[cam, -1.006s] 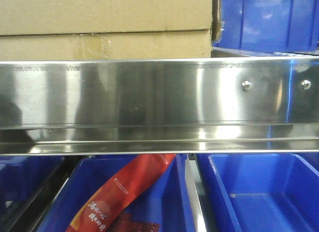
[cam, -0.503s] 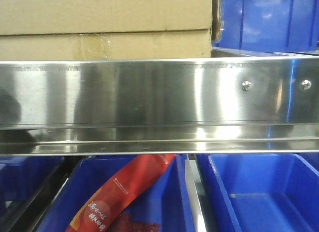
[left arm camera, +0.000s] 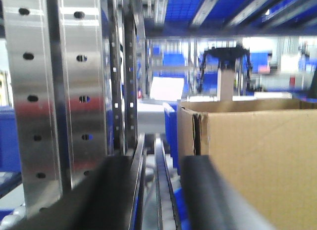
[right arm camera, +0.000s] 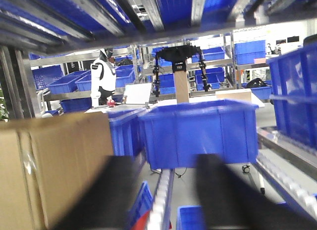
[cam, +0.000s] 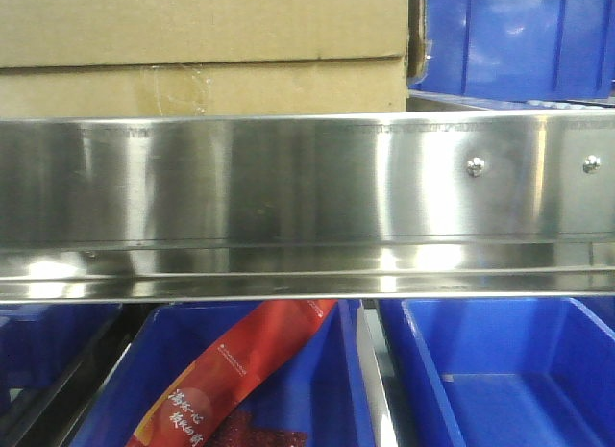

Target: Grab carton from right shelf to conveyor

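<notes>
We judge that the reaching step is in hand: the carton [cam: 202, 43] stands on the right shelf [cam: 288, 178], behind the shiny front rail, at the upper left of the front view, and just beside a blue bin [cam: 519, 43] on its right. Both arms are inside the shelf level, one on each side of the carton. In the left wrist view the left gripper [left arm camera: 158, 163] has its jaws apart with nothing between them; the carton fills the right of that view, close behind the right finger, but we cannot tell if the finger touches it. A perforated steel upright [left arm camera: 54, 91] is near on the other side. In the right wrist view the right gripper [right arm camera: 166, 161] also has its jaws spread and empty; the carton is at the left there, and a blue bin is ahead. The carton looks too wide for one gripper, so we think the next move calls for both arms to close inward against its side walls with even pressure, then lift it over the rail without catching the upright or the neighbouring bin. The conveyor is not visible in any view.
</notes>
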Controlling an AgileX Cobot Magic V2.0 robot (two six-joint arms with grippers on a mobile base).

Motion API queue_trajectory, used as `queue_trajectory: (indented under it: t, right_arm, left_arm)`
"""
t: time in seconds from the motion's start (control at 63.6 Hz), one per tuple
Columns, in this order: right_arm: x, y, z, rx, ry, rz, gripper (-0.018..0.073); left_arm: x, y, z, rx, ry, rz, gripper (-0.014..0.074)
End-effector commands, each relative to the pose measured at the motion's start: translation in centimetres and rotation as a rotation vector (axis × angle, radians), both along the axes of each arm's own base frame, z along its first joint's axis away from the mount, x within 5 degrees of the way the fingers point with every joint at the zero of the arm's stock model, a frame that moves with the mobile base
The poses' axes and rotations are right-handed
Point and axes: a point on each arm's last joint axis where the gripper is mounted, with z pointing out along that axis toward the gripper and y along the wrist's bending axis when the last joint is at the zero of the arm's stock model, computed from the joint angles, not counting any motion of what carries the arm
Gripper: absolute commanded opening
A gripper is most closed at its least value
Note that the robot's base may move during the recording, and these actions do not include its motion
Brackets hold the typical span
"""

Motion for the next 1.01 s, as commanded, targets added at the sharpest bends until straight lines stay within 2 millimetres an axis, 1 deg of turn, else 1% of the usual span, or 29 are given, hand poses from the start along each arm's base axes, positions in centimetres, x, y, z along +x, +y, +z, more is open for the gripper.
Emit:
queue_trajectory:
  t: [0.0, 0.063, 0.094, 0.157, 0.236, 0.314, 0.456, 0.503, 0.613, 0.676, 0.739, 0.849, 0.99]
  right_arm:
    - [0.9, 0.1, 1.4, 0.0, 0.026, 0.001, 0.0442]
    - [2.0, 0.2, 1.6, -0.005, 0.06, -0.001, 0.0556]
    - [2.4, 0.2, 1.6, -0.005, 0.067, -0.003, 0.058]
    - [3.2, 0.2, 1.8, -0.003, 0.07, -0.007, 0.0568]
    - [3.7, 0.3, 2.5, 0.001, 0.076, 0.0, 0.0568]
    - [4.2, 0.5, 3.8, -0.003, 0.089, 0.027, 0.0568]
    - [5.7, 1.6, 6.5, -0.009, 0.124, 0.13, 0.0568]
    - [6.4, 2.3, 7.3, -0.01, 0.139, 0.189, 0.0568]
    - [8.5, 4.3, 9.1, -0.028, 0.177, 0.302, 0.0568]
    - [10.0, 6.0, 10.2, -0.047, 0.214, 0.376, 0.0568]
    - [11.6, 7.7, 11.1, -0.069, 0.261, 0.433, 0.0568]
    - [14.4, 10.3, 12.4, -0.134, 0.351, 0.481, 0.0568]
    - [18.4, 12.7, 14.0, -0.207, 0.5, 0.49, 0.0568]
  left_arm:
    - [0.7, 0.1, 1.5, 0.005, 0.028, 0.005, 0.0358]
    - [1.5, 0.1, 2.2, 0.002, 0.028, 0.003, 0.0437]
    - [1.8, 0.1, 2.4, 0.0, 0.037, 0.002, 0.0465]
    - [2.5, 0.0, 2.8, -0.01, 0.077, -0.012, 0.051]
    - [2.9, -0.2, 3.7, -0.009, 0.103, -0.048, 0.0519]
    - [3.5, -0.6, 5.3, 0.001, 0.138, -0.103, 0.0518]
    - [5.8, -1.7, 7.9, 0.014, 0.237, -0.205, 0.0518]
    - [6.8, -2.1, 8.9, 0.02, 0.274, -0.229, 0.0518]
    - [9.7, -3.0, 9.9, 0.032, 0.375, -0.255, 0.0518]
    - [11.5, -3.5, 10.8, 0.03, 0.433, -0.258, 0.0518]
    - [13.5, -3.9, 11.2, 0.03, 0.489, -0.256, 0.0518]
    - [16.2, -4.5, 12.0, 0.026, 0.554, -0.253, 0.0518]
    - [19.6, -4.7, 13.2, 0.025, 0.642, -0.187, 0.0518]
